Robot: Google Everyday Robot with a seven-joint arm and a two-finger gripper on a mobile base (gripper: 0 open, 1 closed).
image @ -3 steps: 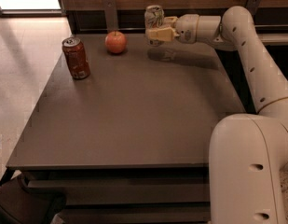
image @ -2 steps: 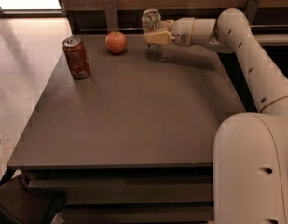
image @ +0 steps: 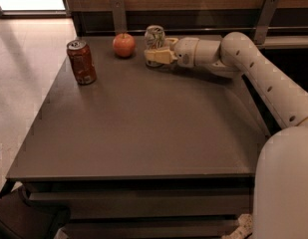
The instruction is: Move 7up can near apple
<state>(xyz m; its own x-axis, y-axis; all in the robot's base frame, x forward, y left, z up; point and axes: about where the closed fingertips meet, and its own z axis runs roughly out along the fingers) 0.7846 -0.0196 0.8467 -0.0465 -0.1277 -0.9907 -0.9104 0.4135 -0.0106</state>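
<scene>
While the arm reaches in from 3 o'clock along the far edge of the counter, the 7up can sits further toward 9 o'clock and lower than it does a second ago, when it hangs higher against the dark back wall. The gap to the apple is now much narrower. The can is just beside the apple at its 3 o'clock, apart from it and not touching.

For the task, this looks like the carry being all but over. My judgement is that what remains is to set the can down and let go.

The pincer is closed around the lower half of the can, one pale finger across its front and the other behind. The base shows below the front finger, but I cannot tell whether the can already rests on the counter or hovers just above it.

The can stands upright, silver-white with green marking and a touch of red, its silver top showing. The brown can stands well apart at about 10 o'clock on the counter and plays no part
</scene>
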